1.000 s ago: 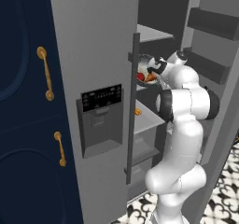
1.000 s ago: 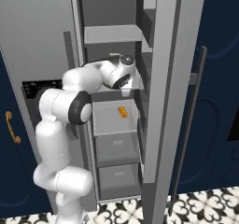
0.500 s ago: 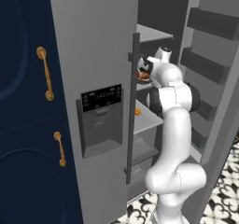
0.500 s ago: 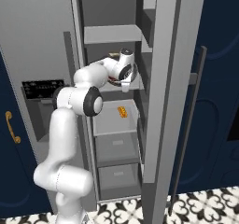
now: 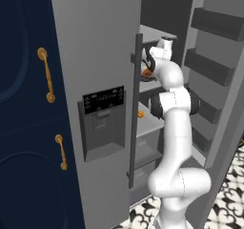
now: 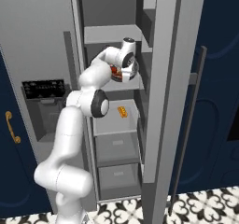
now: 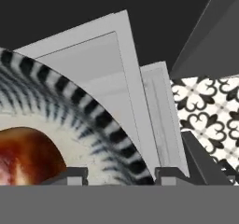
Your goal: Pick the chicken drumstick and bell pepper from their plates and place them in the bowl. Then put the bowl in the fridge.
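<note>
The fridge [image 5: 95, 42] stands open, and my arm reaches in to a middle shelf [image 6: 133, 84]. On that shelf sits the bowl [image 6: 117, 73]; its dark striped rim [image 7: 84, 101] and speckled inside show close up in the hand view. Red-brown food [image 7: 23, 157] lies in the bowl [image 5: 145, 72]; I cannot tell the chicken drumstick from the bell pepper. My gripper [image 7: 122, 174] straddles the bowl's rim with both fingertips [image 7: 74, 174] standing off it, open. From the base views the gripper [image 6: 127, 71] [image 5: 148, 66] hangs at the bowl's edge. The plates are out of view.
A small orange item [image 6: 122, 111] lies on the shelf below, above two drawers [image 6: 116, 146]. The open fridge door with its rack shelves [image 5: 214, 66] stands to the right. The other door carries a black dispenser panel [image 5: 102, 101] and a bar handle [image 5: 136, 109]. Navy cabinets [image 5: 24, 104] flank the left.
The arm has stretched deeper and higher into the fridge with the bowl. The jaws have spread apart off the bowl's rim.
</note>
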